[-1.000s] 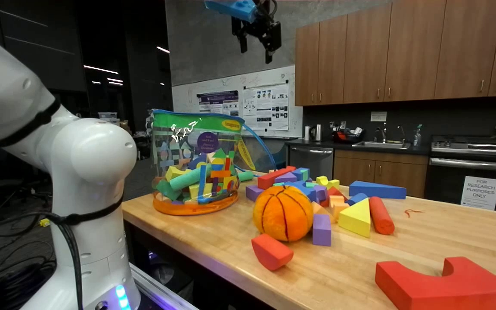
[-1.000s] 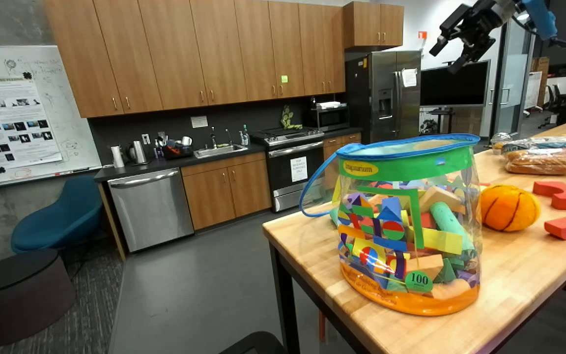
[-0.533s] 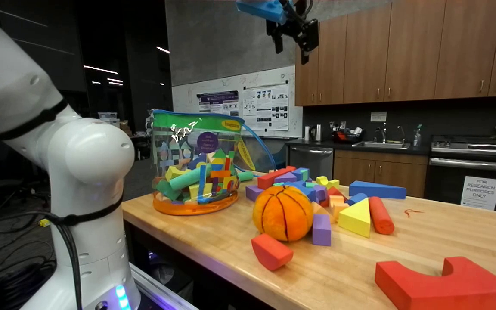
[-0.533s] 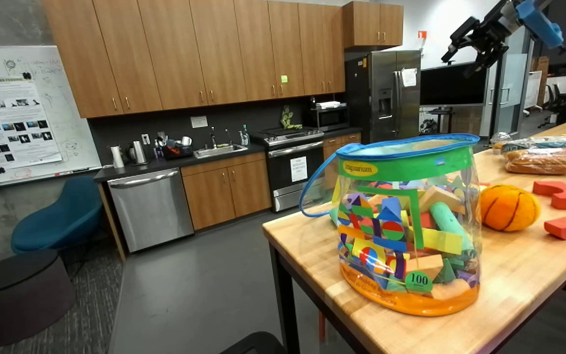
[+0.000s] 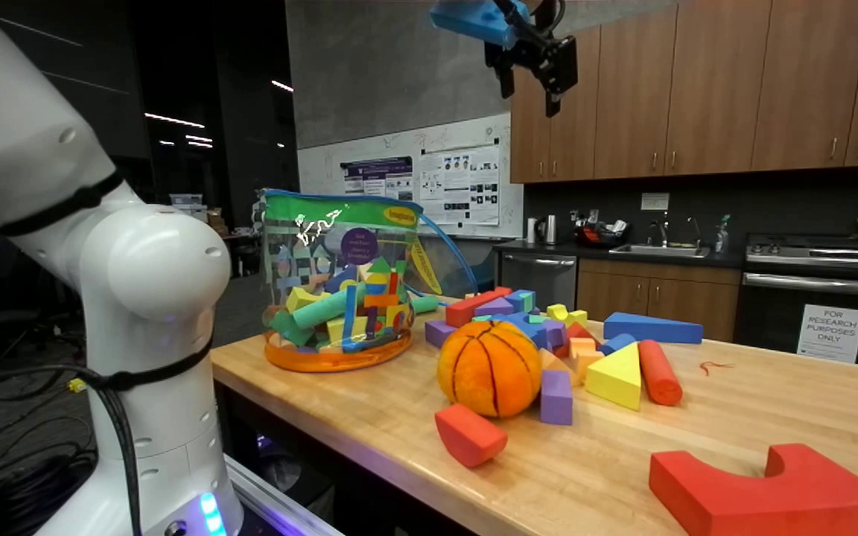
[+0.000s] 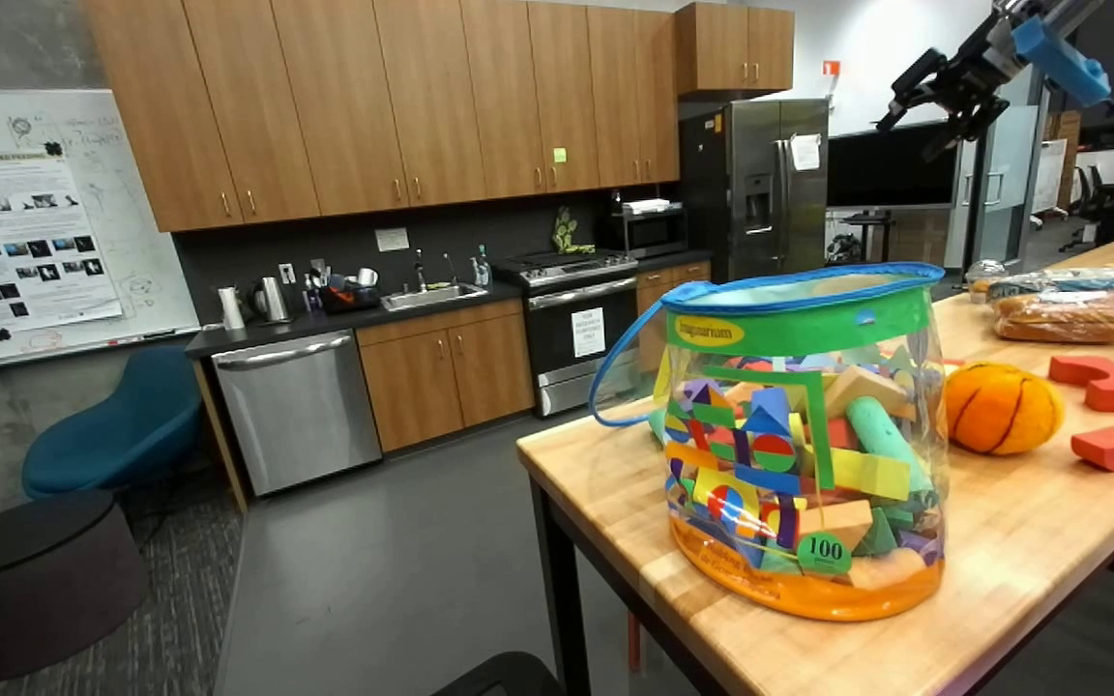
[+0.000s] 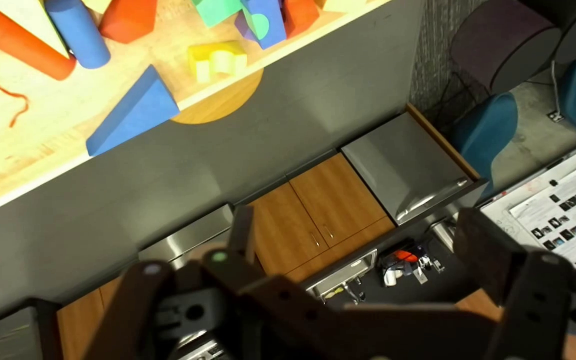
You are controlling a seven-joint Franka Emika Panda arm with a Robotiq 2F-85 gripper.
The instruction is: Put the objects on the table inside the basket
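My gripper is open and empty, high above the table; it also shows in an exterior view. In the wrist view its fingers stand wide apart with nothing between them. The clear basket with a green rim stands at one table end with many blocks inside. The orange ball lies beside a red half-round block and a purple block. A yellow wedge, a red cylinder, a blue triangle and a red arch lie apart from the basket.
A heap of blocks lies behind the ball, partly hidden by it. Bagged bread lies farther along the table. The basket's blue strap hangs off its side. The blue triangle and a yellow block lie near the table edge.
My gripper has moved to the right in both exterior views, staying high and open. The basket, ball and blocks have not moved.
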